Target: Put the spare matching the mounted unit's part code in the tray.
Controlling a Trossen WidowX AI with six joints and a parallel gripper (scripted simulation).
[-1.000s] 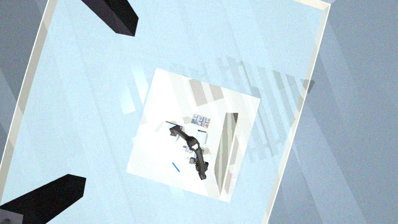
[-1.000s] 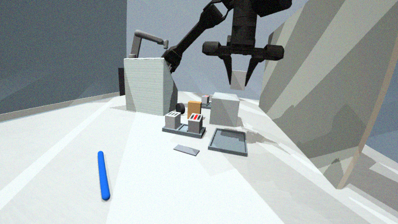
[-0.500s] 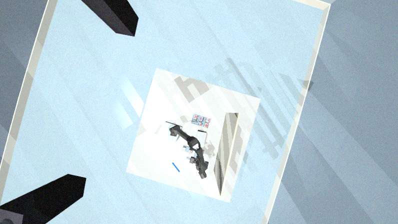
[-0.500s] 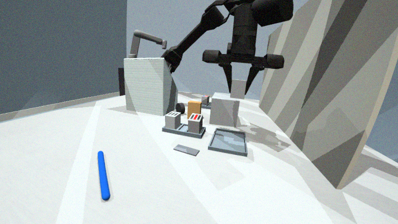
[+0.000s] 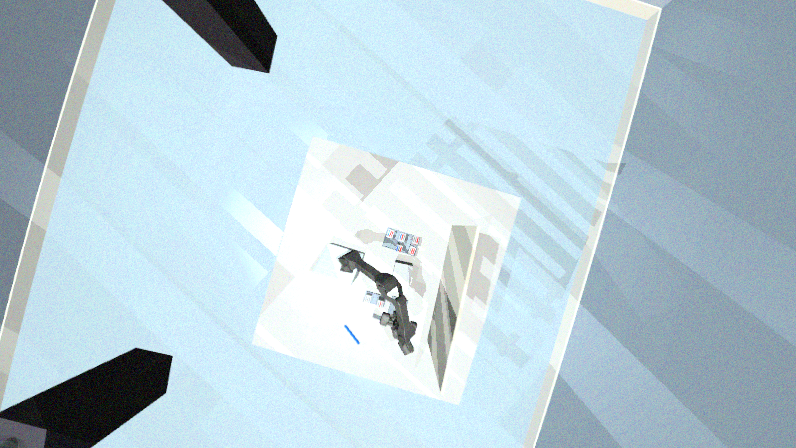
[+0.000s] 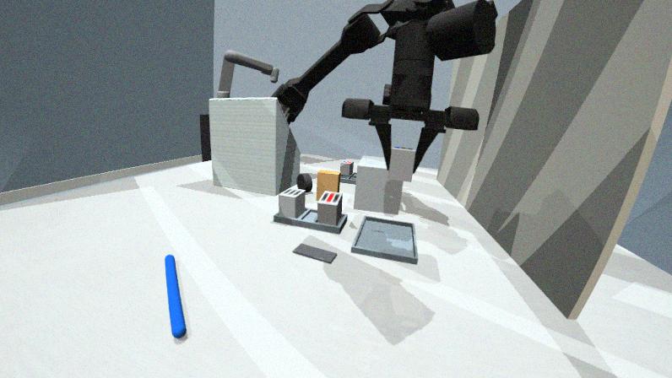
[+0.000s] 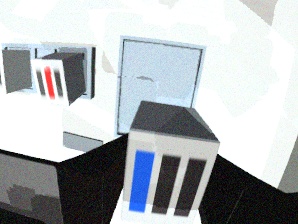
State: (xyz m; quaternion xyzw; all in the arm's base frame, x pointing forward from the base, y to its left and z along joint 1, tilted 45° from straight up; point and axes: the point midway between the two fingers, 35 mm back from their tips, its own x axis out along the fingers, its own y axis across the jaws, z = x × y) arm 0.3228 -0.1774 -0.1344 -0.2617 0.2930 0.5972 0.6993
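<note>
My gripper [image 6: 402, 168] is shut on a grey block, the spare [image 6: 402, 164] [image 7: 167, 175], whose top shows one blue bar and two black bars in the wrist view. The spare hangs upright in the air right above the tray. The tray [image 6: 385, 258] [image 7: 119, 87] is a shallow blue-grey square with a low rim and nothing in it; in the wrist view it lies beyond the spare. The mounted unit's back and its code cannot be made out in these views.
A rack [image 6: 307, 226] left of the tray holds a block with black bars [image 6: 291, 202] and a block with a red bar [image 6: 329, 207] [image 7: 50, 82]. A large grey box [image 6: 371, 187], an orange block [image 6: 327, 184], a dark flat plate [image 6: 315, 252], a blue rod [image 6: 174, 295] [image 5: 352, 334] and a tall panel [image 6: 555, 187] also stand or lie around.
</note>
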